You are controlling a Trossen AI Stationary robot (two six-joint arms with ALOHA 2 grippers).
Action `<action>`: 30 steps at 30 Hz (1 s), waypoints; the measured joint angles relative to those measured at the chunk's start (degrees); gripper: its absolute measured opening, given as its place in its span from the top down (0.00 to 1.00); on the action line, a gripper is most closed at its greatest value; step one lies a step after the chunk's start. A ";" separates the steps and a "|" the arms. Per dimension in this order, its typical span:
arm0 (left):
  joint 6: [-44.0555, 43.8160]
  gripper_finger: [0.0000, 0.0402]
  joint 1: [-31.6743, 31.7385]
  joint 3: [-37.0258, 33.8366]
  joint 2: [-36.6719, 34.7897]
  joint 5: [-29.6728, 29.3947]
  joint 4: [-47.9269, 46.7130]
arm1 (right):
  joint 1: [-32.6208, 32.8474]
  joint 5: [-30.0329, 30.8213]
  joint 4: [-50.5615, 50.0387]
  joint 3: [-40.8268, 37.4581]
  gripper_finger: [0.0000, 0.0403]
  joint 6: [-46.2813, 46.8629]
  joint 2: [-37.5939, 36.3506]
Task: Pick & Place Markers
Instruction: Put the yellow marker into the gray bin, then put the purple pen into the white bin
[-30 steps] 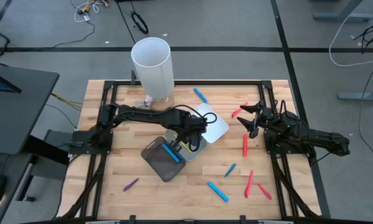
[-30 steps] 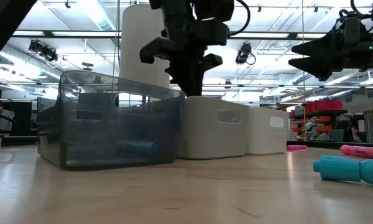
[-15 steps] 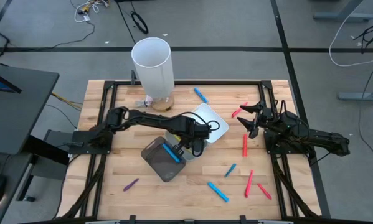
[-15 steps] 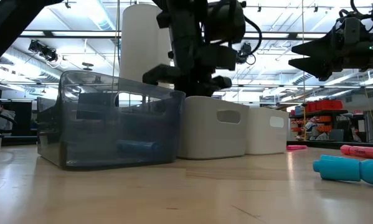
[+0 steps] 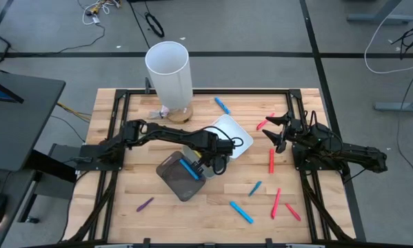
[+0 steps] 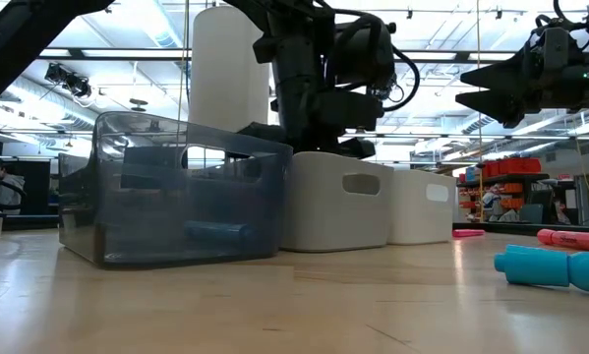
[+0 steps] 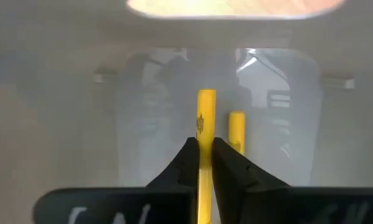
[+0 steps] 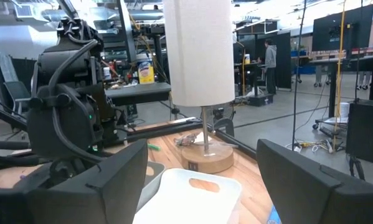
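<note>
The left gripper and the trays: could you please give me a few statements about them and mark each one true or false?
1. The left gripper is shut on a yellow marker. True.
2. A second yellow marker lies in the grey tray ahead of it. True.
3. The dark tray holds a red marker. False: it holds a blue marker.
4. The right gripper is shut on a red marker. False: it is open and holds nothing, at the table's right side.
5. The purple marker lies inside the white tray. False: it lies on the table, near the front left.
</note>
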 joint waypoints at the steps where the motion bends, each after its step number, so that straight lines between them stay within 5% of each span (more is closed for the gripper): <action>1: 0.00 0.91 0.08 0.00 0.00 0.20 -0.08 | 0.02 0.00 0.00 0.00 0.25 -0.01 0.00; 12: -0.54 0.56 0.30 0.00 0.00 0.80 -0.41 | 0.01 0.00 0.02 0.00 0.25 -0.02 0.00; 22: -3.49 0.42 0.38 0.00 -0.02 1.11 -0.49 | 0.00 0.00 0.02 -0.01 0.25 -0.01 0.00; 30: -3.47 0.42 0.38 0.00 -0.03 1.00 -0.58 | 0.01 0.00 0.02 -0.01 0.25 -0.01 0.00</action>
